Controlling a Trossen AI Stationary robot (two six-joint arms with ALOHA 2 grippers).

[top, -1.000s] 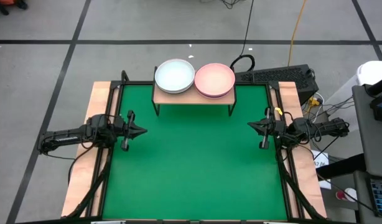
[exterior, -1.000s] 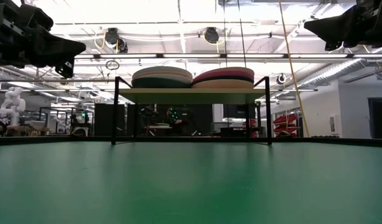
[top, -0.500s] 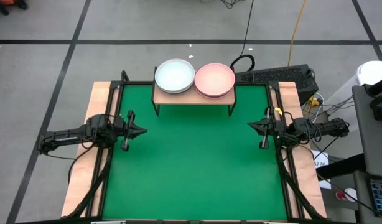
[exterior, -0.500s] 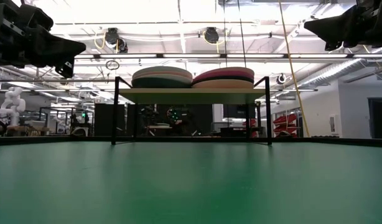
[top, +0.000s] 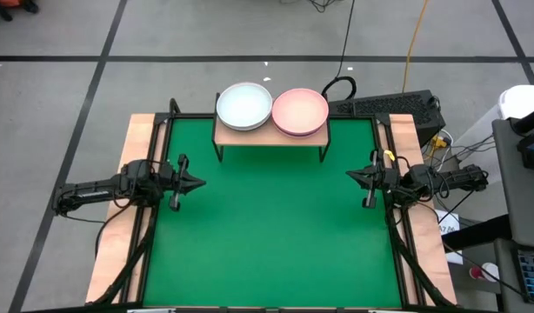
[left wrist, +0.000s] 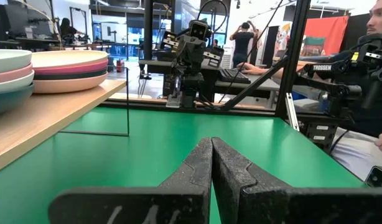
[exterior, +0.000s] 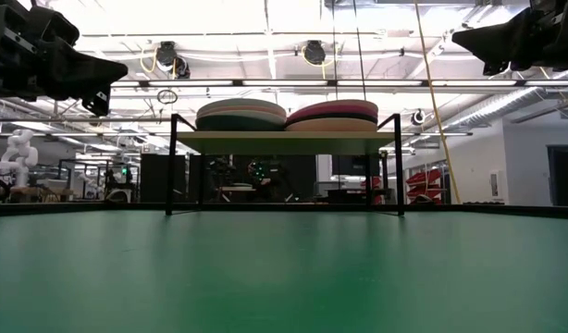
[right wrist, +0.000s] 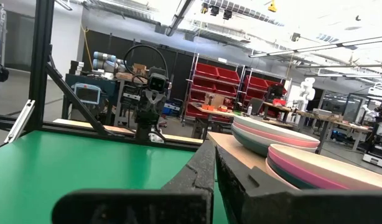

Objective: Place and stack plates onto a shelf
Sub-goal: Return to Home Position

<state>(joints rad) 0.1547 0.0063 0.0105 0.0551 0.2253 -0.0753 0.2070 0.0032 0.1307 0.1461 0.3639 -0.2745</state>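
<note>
Table [top: 267, 252] spreads between the arms; shelf [top: 269, 136] carries the plates [top: 243, 106] in two stacks, well forward of left gripper [top: 197, 183] and right gripper [top: 352, 176]. Both are pinched closed, empty; homing wants height, clear of the shelf.

The green table [top: 267, 226] stands on a grey floor [top: 76, 96]. A black cable [top: 339, 84] curls at its far edge, with a yellow cable [top: 413, 39] nearby.

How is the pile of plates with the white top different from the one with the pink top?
The white-topped pile stands at the shelf's left end, the pink-topped pile at its right. The white-topped pile has a dark plate at the bottom; the pink-topped pile has a pale one. Both look equally tall.
</note>
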